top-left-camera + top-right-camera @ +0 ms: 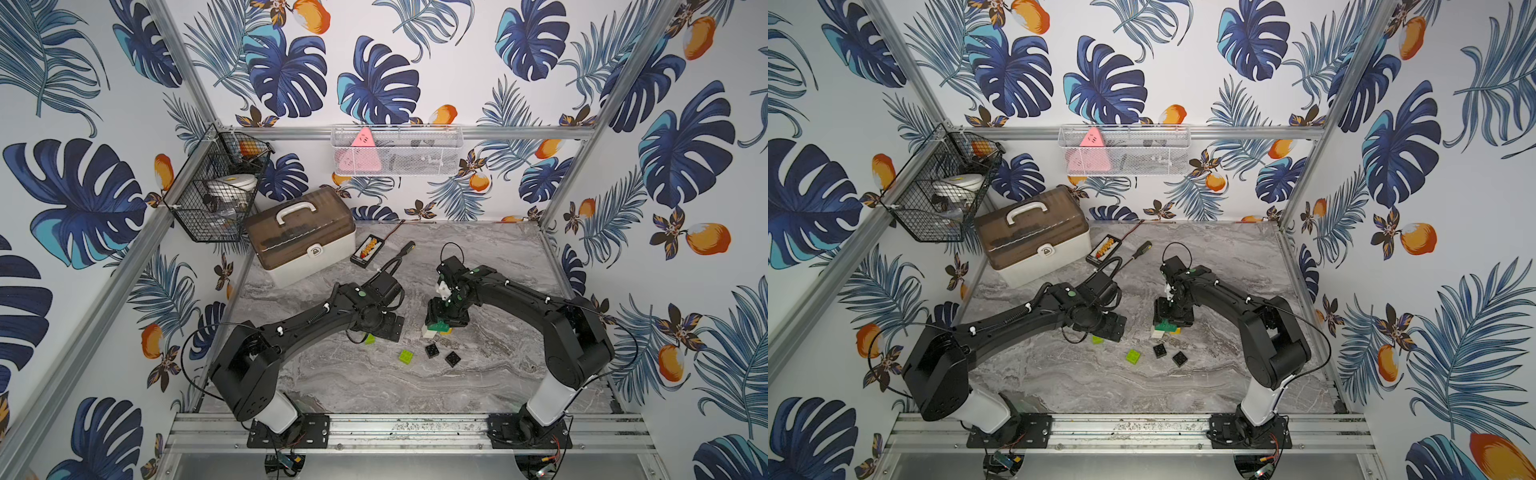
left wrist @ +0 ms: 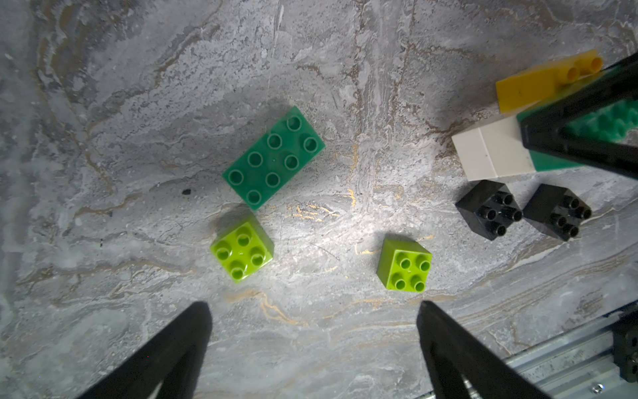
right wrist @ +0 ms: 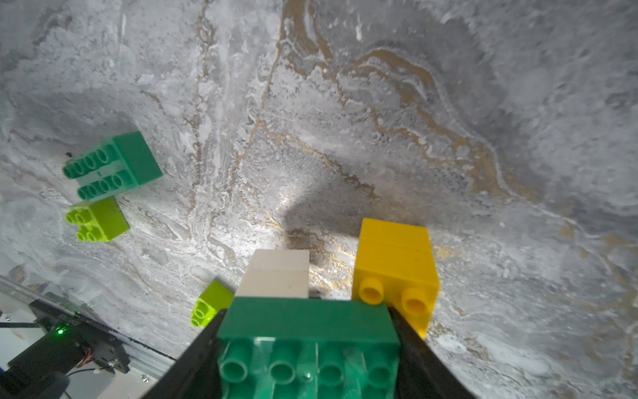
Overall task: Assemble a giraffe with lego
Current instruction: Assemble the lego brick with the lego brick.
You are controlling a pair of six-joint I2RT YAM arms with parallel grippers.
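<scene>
Giraffe [image 1: 434, 328], partly built, standing just right of the middle of the table [image 1: 478, 374]: one white column [image 3: 278, 273] and one yellow column [image 3: 393, 259], each seemingly two square bricks stacked, set side by side with a gap between them, as legs. Held dark-green brick [image 3: 307, 321], count one, lies across their tops. The right gripper [image 3: 305, 331] reaches down from above and pinches it at its two ends. By my reading it is held this way so it bridges both columns and can be pressed home. Two yellow studs show uncovered at its edge, and whether it is fully seated cannot be told. Left gripper [image 2: 312, 307], fingers spread wide and holding nothing, hangs left of the figure over the loose dark-green brick [image 2: 273, 158], probably positioned to take it next. Loose lego, all studs up on the table: dark-green long, one; lime, two, being the first lime brick [image 2: 242, 248] just beside that long brick's corner and the second lime brick [image 2: 405, 266] apart to its right; black, two, being the first black brick [image 2: 488, 209] and the second black brick [image 2: 556, 212], close together on the near side of the figure. Tally: white two, yellow two, dark-green two, lime two, black two, so ten bricks in all, five at the figure and five loose.
</scene>
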